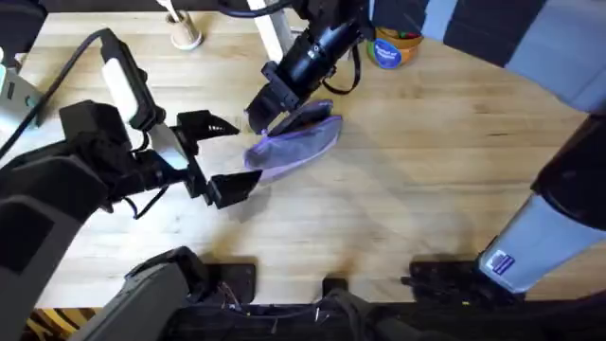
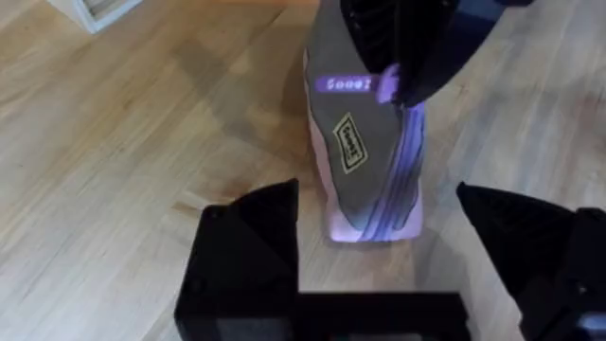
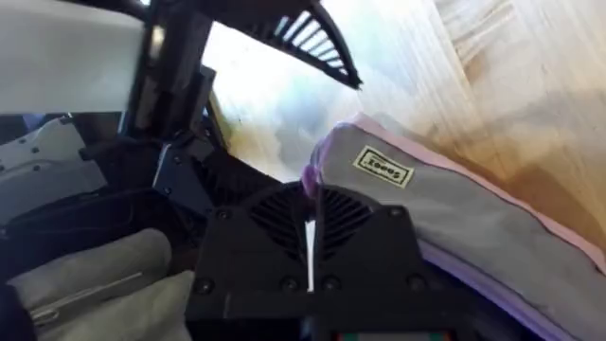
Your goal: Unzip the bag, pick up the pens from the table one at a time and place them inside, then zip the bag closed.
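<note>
Right pincer (image 1: 268, 102) pinches the bag (image 1: 295, 144); left pincer (image 1: 223, 156) gapes beside it.

Small black-framed label (image 2: 350, 142) on the bag (image 2: 371, 175): approx. "Sooez", blurry; same word glows higher up.

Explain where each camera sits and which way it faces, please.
Overhead: fixed above the arm bases, looking down and forward at the table, bag and both arms.
Left wrist: on the left arm, facing the bag past its open left claw.
Right wrist: on the right arm, close over the bag, right claw shut on it.
All three views share the bag.
</note>
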You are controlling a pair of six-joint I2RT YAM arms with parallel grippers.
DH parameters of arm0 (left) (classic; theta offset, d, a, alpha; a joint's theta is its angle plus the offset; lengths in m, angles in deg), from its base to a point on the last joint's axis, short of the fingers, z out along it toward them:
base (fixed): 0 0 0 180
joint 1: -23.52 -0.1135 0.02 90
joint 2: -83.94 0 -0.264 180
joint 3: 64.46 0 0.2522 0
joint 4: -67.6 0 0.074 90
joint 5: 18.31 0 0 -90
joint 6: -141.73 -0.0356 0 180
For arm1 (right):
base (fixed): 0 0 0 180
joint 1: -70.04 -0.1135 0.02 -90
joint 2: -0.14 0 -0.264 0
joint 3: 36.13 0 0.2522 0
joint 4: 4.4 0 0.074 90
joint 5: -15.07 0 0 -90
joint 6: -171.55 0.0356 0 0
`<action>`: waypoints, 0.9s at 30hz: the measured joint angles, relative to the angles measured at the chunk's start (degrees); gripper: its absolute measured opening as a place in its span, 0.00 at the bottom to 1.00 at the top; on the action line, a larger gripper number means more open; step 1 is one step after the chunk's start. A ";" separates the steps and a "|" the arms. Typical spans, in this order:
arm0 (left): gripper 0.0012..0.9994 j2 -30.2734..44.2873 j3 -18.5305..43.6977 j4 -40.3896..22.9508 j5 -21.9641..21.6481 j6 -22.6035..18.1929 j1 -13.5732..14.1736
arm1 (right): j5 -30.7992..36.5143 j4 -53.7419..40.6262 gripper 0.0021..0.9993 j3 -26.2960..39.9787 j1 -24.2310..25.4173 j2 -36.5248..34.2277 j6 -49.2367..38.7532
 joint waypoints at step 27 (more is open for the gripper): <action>0.04 8.92 -0.07 8.04 8.22 -0.20 6.16 | 5.30 -0.12 0.03 0.11 0.64 0.00 -0.04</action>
